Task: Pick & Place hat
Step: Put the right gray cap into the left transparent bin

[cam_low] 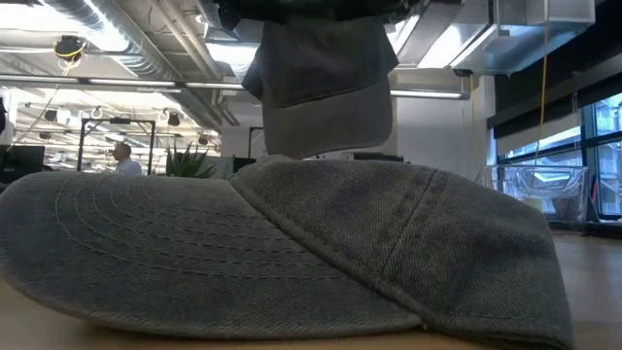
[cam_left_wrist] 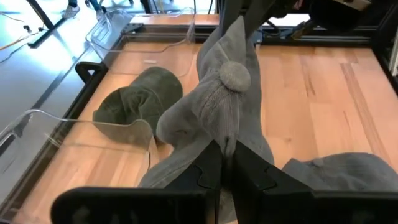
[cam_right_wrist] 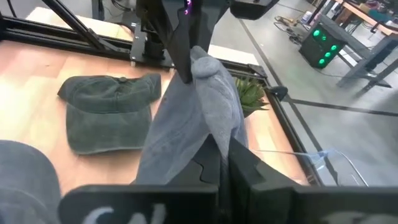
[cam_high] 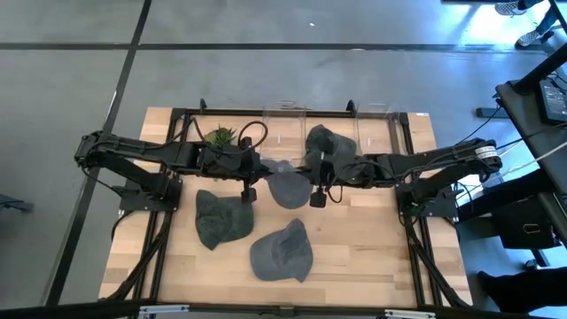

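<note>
A light grey cap (cam_high: 285, 186) hangs stretched between my two grippers above the table's middle; in the low view its brim (cam_low: 326, 117) droops under them. My left gripper (cam_high: 249, 192) is shut on its left side and my right gripper (cam_high: 316, 198) on its right side. Two caps lie flat on the table, a dark green one (cam_high: 221, 218) near the left gripper and a dark grey one (cam_high: 282, 252) toward the near edge. Another green cap (cam_high: 328, 142) lies between two clear bins at the far edge. My left gripper (cam_left_wrist: 227, 163) pinches bunched cloth of the grey cap's crown (cam_left_wrist: 217, 124) between its two fingers, a little below the top button (cam_left_wrist: 235, 74). The cap is lifted clear and runs from these fingers to the other gripper. My right gripper (cam_right_wrist: 222, 163) pinches a gathered fold of the grey cap's cloth (cam_right_wrist: 208, 127) between its two fingers, on the side opposite the left gripper's hold (cam_right_wrist: 181, 62). The cap is clear of the table, drawn between the two grippers.
Clear plastic bins (cam_high: 292, 120) line the far edge. A small green plant (cam_high: 220, 137) stands by the left arm. The black frame (cam_high: 177, 115) borders the wooden table. Bare wood shows at the near right (cam_high: 372, 257).
</note>
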Robot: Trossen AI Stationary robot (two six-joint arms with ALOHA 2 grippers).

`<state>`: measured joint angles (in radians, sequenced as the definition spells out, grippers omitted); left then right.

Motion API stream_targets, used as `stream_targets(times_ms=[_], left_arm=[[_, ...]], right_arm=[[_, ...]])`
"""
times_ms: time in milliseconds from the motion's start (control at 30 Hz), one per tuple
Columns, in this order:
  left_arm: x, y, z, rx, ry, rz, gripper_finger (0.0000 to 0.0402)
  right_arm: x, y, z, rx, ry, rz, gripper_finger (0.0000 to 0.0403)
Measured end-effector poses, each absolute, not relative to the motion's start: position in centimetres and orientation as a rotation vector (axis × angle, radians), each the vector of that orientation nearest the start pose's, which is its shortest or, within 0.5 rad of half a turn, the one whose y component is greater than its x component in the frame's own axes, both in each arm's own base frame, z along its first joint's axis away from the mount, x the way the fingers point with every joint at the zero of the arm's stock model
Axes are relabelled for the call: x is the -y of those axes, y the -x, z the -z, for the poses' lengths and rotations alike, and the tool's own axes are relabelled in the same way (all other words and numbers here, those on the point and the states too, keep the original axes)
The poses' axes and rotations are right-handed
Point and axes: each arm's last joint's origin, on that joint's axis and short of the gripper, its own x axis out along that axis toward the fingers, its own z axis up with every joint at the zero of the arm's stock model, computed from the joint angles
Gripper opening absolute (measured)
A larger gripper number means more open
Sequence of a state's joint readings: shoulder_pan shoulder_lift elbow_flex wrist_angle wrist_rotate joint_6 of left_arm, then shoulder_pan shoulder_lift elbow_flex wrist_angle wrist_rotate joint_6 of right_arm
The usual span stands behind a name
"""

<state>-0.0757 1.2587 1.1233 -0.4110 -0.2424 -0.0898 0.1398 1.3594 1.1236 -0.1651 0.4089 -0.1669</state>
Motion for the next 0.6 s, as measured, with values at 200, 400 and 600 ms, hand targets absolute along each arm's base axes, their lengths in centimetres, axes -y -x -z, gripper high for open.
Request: stream_targets(times_ms=[200, 400, 600], left_arm=[[1.3, -26.8, -33.2, -0.556, -0.007, -0.184, 0.0022], [1.3, -25.6, -34.2, -0.523, -0.003, -0.181, 0.0023], [1.1, -23.7, -34.5, -0.561, -0.004, -0.193, 0.0022]], right_arm=[[-3.0, -29.6, -33.1, -0.406, 0.274, 0.234, 0.0004], [-2.9, -28.6, -34.0, -0.383, 0.268, 0.233, 0.0003], [-2.7, -27.8, -34.0, -0.437, 0.282, 0.260, 0.0003]])
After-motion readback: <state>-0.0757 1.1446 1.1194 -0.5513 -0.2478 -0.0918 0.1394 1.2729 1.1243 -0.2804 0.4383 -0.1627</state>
